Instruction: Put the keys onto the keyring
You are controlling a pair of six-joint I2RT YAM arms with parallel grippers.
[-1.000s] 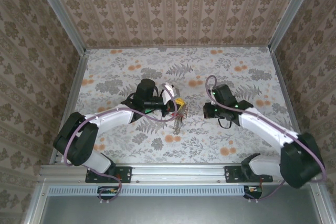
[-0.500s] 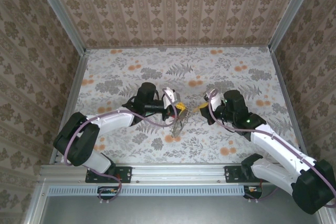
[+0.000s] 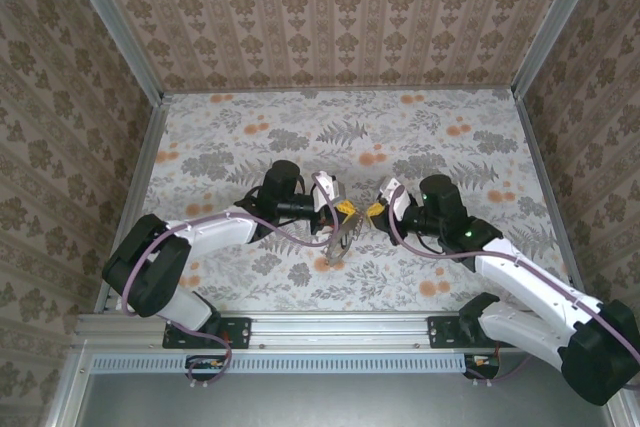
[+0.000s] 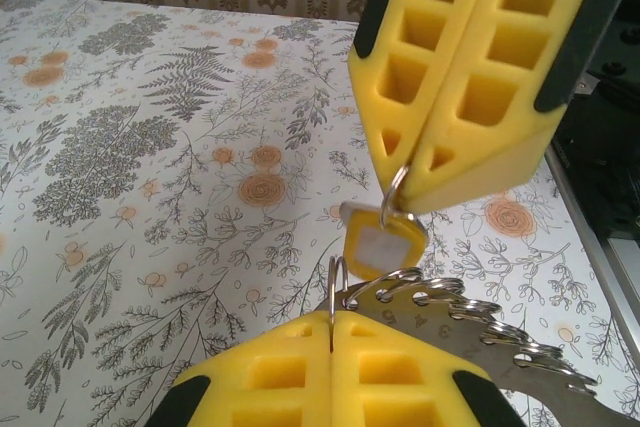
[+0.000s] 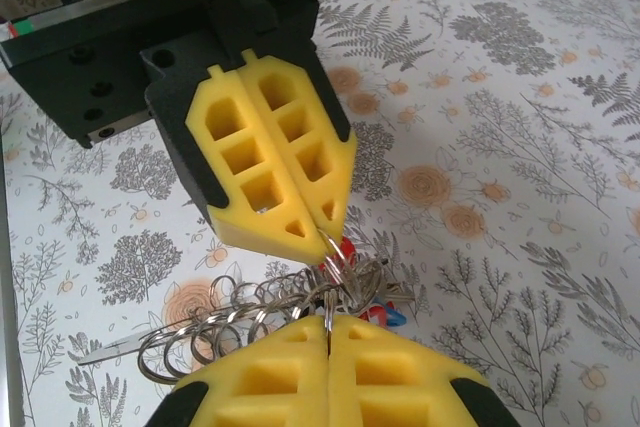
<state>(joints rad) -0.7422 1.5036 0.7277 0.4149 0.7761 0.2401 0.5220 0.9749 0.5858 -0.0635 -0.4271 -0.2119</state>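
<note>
Left gripper (image 3: 342, 210): pads pressed together, pinching the thin keyring (image 4: 332, 292) over the middle of the floral table (image 3: 450, 127). The bunch of keys (image 5: 345, 282), red and blue heads showing, hangs there among loose wire rings. The yellow key (image 4: 380, 244) dangles between the two tips. Right gripper (image 3: 374, 211): clamped on the yellow key's small loop, tip to tip with the left.

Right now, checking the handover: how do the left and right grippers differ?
The black-and-yellow left gripper pinches a thin metal ring beside the toothed metal strip hung with rings. The black-and-yellow right gripper pinches a small ring carrying the yellow-headed key. The left gripper points toward the right arm, the right gripper toward the left arm. Both have jaws shut, tips close together.
</note>
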